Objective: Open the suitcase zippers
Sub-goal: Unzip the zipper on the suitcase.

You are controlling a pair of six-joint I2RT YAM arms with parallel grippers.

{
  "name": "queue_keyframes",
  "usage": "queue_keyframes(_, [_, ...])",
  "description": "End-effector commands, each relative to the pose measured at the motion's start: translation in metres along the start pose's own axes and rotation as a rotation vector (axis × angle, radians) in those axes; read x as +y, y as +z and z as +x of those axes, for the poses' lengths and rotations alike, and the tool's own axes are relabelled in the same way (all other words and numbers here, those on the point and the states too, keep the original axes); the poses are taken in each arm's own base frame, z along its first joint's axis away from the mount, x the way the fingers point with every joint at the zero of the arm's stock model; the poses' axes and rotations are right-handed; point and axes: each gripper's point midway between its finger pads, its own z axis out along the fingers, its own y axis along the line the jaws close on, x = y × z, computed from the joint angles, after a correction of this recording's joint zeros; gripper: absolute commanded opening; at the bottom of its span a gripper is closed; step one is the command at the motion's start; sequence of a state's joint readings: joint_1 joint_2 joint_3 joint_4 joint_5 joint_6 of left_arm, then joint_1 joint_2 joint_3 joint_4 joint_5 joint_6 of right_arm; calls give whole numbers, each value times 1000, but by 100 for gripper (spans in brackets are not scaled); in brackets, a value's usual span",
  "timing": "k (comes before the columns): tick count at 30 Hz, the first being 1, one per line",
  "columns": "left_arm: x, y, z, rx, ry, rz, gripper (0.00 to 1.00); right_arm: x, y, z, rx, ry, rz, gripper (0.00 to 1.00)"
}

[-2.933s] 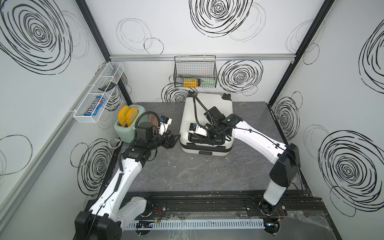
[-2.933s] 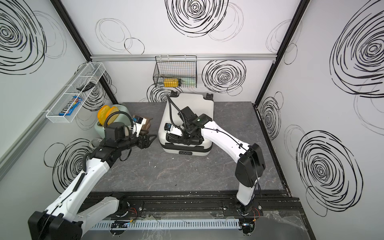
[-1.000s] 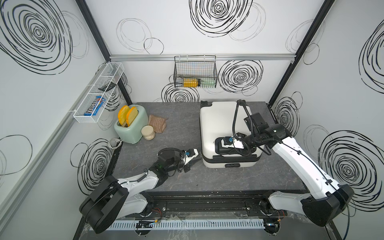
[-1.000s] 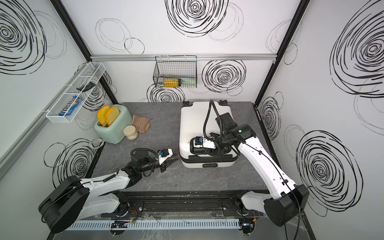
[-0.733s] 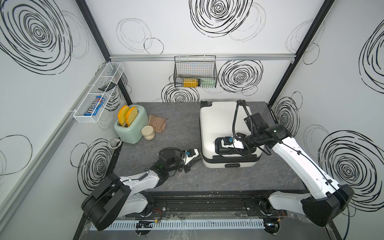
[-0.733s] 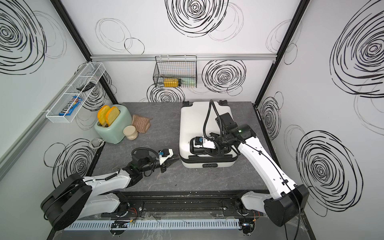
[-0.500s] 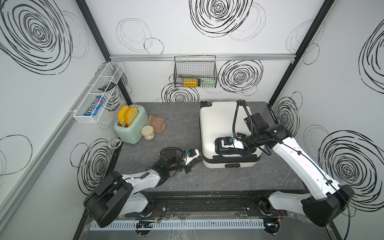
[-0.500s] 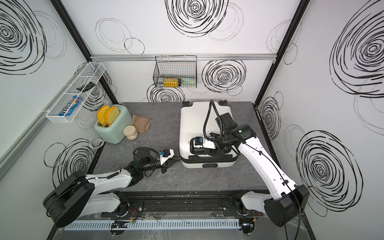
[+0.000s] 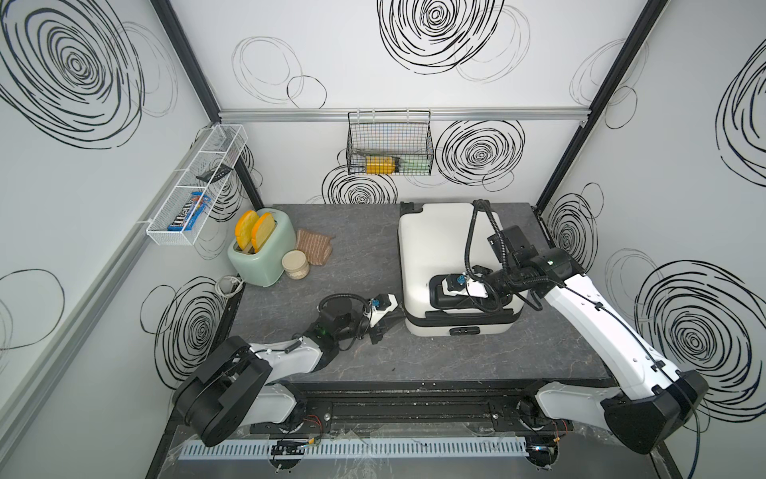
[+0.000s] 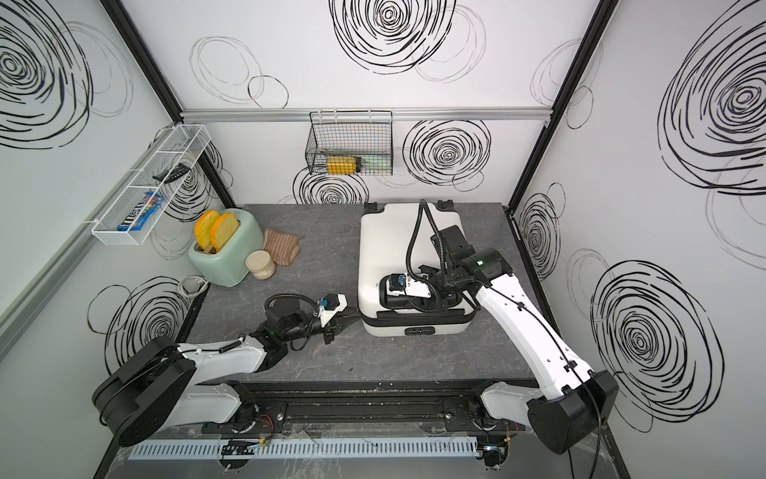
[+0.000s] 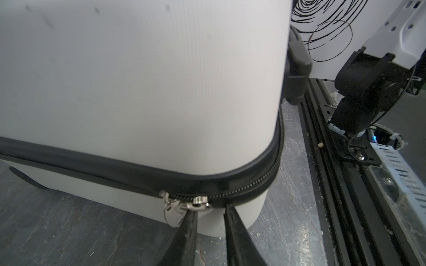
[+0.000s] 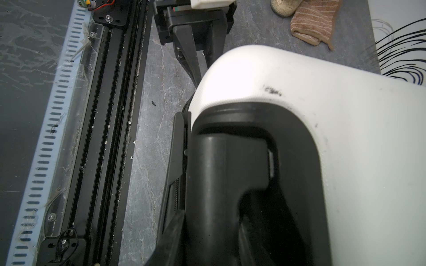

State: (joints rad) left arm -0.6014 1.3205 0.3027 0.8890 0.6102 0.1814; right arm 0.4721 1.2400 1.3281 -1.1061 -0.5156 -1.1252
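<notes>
The white suitcase (image 9: 439, 244) (image 10: 393, 244) lies flat at the table's right, wheels toward the back wall. Its black zippers (image 11: 244, 187) run round the mid-seam. Two silver pulls (image 11: 184, 205) sit close together by the near-left corner. My left gripper (image 11: 211, 210) (image 9: 398, 317) is low at that corner, jaws slightly open with white shell showing between them. One of its fingertips (image 11: 192, 214) touches a pull. My right gripper (image 12: 209, 230) (image 9: 441, 286) is shut on the black recessed handle (image 12: 207, 165) on top.
A black lock block (image 9: 464, 331) sits on the suitcase's front side. A mint toaster (image 9: 259, 253), small jar (image 9: 295, 265) and striped cloth (image 9: 313, 246) stand at the back left. A wire basket (image 9: 389, 145) and shelf (image 9: 195, 195) hang on the walls.
The left gripper came down, frontward and right to the suitcase's near-left corner earlier, and its tips have hardly moved since. The right arm and suitcase have stayed still over the last second.
</notes>
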Motion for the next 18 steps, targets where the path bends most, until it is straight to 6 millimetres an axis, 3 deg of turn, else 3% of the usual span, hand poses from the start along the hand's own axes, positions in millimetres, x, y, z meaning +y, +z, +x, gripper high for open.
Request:
queue_keyframes(1, [6, 2, -23, -74, 42, -11, 26, -20, -46, -66, -222, -332, 199, 0])
queue_keyframes(3, [8, 1, -23, -75, 34, -23, 31, -19, -45, -65, -215, -329, 195, 0])
queue_keyframes(8, [13, -1, -20, -62, 26, -47, 33, -19, -45, -63, -200, -325, 191, 0])
queue_keyframes(18, [7, 2, -21, -61, 41, 3, 18, -18, -45, -63, -200, -332, 185, 0])
